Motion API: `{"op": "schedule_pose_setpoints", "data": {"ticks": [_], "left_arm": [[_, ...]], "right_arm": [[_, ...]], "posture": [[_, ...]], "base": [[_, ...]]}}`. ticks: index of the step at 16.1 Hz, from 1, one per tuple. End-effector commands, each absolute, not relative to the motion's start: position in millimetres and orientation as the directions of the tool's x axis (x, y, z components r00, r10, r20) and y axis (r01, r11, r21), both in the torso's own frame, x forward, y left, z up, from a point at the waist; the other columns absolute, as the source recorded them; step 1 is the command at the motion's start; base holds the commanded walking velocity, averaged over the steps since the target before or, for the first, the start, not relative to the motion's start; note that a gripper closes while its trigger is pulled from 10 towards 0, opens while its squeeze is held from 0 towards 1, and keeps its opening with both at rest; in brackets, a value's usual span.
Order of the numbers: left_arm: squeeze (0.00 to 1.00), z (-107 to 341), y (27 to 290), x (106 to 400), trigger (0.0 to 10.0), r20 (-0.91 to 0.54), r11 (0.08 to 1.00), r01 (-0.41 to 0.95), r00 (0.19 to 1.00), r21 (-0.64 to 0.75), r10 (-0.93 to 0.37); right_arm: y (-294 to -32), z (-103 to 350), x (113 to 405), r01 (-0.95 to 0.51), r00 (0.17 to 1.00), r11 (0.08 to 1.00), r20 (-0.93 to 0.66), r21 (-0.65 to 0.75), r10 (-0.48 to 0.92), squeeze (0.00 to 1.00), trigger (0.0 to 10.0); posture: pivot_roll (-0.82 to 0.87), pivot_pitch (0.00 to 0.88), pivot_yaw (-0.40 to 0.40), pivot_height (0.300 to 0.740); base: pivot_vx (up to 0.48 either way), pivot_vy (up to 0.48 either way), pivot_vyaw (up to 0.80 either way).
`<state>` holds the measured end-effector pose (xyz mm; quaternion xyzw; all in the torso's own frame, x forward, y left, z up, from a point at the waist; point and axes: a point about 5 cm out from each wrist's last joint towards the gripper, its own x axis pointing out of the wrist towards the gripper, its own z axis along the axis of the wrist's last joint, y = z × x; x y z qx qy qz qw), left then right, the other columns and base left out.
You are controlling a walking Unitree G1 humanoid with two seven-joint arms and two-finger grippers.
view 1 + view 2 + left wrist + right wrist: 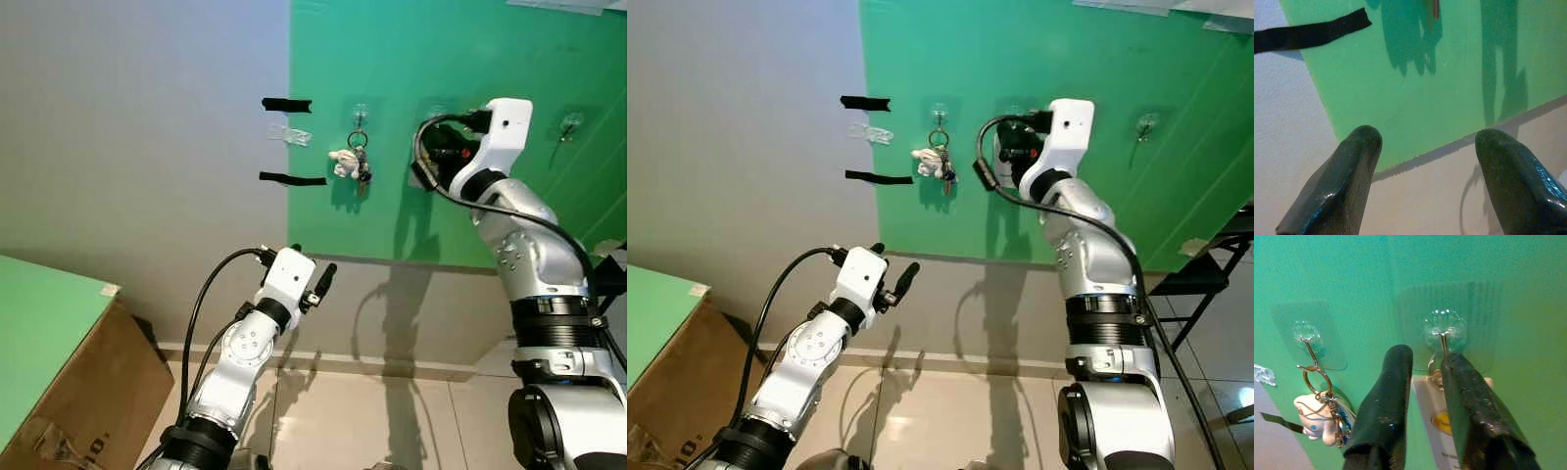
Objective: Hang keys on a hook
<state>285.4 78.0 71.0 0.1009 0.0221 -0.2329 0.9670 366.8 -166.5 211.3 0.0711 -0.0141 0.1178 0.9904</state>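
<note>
Your right gripper [1422, 382] is partly open in front of a white key tag [1437, 423] hanging straight down from the middle clear hook [1444, 330] on the green wall panel [441, 59]. Another key bunch [351, 162] hangs vertically from the neighbouring hook [360, 113]. Your left gripper [1425, 161] is spread, held low before the grey wall [137, 147].

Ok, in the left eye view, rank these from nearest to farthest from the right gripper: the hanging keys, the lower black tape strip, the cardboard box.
1. Hanging keys, on the hook just left of the right gripper.
2. Lower black tape strip, farther left, at the green panel's edge.
3. Cardboard box, far down at the left, on the floor.
</note>
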Motion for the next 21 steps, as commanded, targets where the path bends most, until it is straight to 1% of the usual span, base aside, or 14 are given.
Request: {"op": "schedule_pose_setpoints", "data": {"ticks": [1,3,4,9,12,14,15,16,17,18,19,20,21], "left_arm": [[0.00,71.0,74.1,285.9,10.0,-0.089,0.868,0.461,0.888,0.185,-0.452],[0.00,70.9,74.0,285.8,10.0,-0.088,0.869,0.460,0.888,0.183,-0.452],[0.00,70.9,74.0,285.7,10.0,-0.088,0.869,0.460,0.888,0.183,-0.452],[0.00,70.7,73.3,284.5,10.0,-0.086,0.867,0.464,0.886,0.183,-0.456],[0.00,70.6,73.5,284.3,10.0,-0.088,0.867,0.464,0.886,0.185,-0.455],[0.00,70.5,76.2,284.0,10.0,-0.088,0.868,0.458,0.889,0.190,-0.450],[0.00,68.9,81.3,282.8,10.0,-0.099,0.872,0.449,0.893,0.194,-0.438],[0.00,67.7,86.9,281.8,10.0,-0.105,0.879,0.439,0.898,0.187,-0.427],[0.00,66.3,94.1,280.5,10.0,-0.114,0.887,0.429,0.903,0.171,-0.415],[0.00,65.9,97.4,280.4,10.0,-0.118,0.889,0.425,0.904,0.168,-0.410],[0.00,66.0,109.7,281.2,10.0,-0.127,0.904,0.402,0.914,0.145,-0.385],[0.00,66.0,122.6,281.3,10.0,-0.138,0.914,0.381,0.922,0.140,-0.363],[0.00,65.8,125.3,280.6,10.0,-0.142,0.916,0.377,0.923,0.135,-0.358]], "right_arm": [[-187.0,212.9,367.2,-0.127,0.990,0.989,0.062,0.069,0.123,1.00,10.0],[-190.1,218.8,367.2,-0.076,0.989,0.996,0.121,-0.055,0.082,1.00,10.0],[-189.9,219.5,367.2,-0.070,0.988,0.995,0.132,-0.072,0.079,1.00,10.0],[-193.8,214.2,366.9,-0.054,0.990,0.998,0.132,-0.035,0.058,1.00,10.0],[-199.8,219.5,363.4,-0.029,0.985,0.998,0.169,-0.060,0.038,1.00,10.0],[-206.0,215.7,351.7,-0.009,0.984,0.998,0.176,-0.069,0.021,1.00,10.0],[-210.2,207.9,333.4,0.019,0.981,0.993,0.192,-0.119,0.005,1.00,10.0],[-212.9,198.6,314.4,0.025,0.979,0.992,0.204,-0.127,0.002,0.31,10.0],[-212.1,185.5,297.6,0.017,0.981,0.992,0.194,-0.122,0.007,0.00,10.0],[-211.7,178.7,290.6,0.014,0.983,0.992,0.181,-0.123,0.009,0.00,10.0],[-213.6,156.4,268.6,0.019,0.991,0.987,0.136,-0.159,0.002,0.00,10.0],[-219.6,128.6,244.2,0.045,0.998,0.986,0.060,-0.158,-0.036,0.00,10.0],[-221.8,119.1,235.5,0.052,0.998,0.989,0.041,-0.138,-0.047,0.00,10.0]], "posture": [[-0.09,0.003,-0.068,0.722],[-0.09,0.002,-0.069,0.722],[-0.09,0.002,-0.069,0.722],[-0.09,0.003,-0.067,0.722],[-0.10,0.005,-0.067,0.722],[-0.10,0.008,-0.071,0.722],[-0.10,0.014,-0.072,0.722],[-0.10,0.014,-0.068,0.722],[-0.11,0.017,-0.056,0.722],[-0.11,0.015,-0.051,0.722],[-0.12,0.013,-0.032,0.722],[-0.13,0.012,-0.020,0.722],[-0.13,0.011,-0.011,0.722]], "base": [[0.000,0.000,0.00],[0.000,0.000,0.00],[0.000,0.000,0.00],[0.000,0.000,0.00],[0.000,0.000,0.00],[0.000,0.000,0.00],[0.000,0.000,0.00],[0.000,0.000,0.00],[0.000,0.000,0.00],[0.000,0.000,0.00],[0.000,0.000,0.00],[0.000,0.000,0.00],[0.000,0.000,0.00]]}}
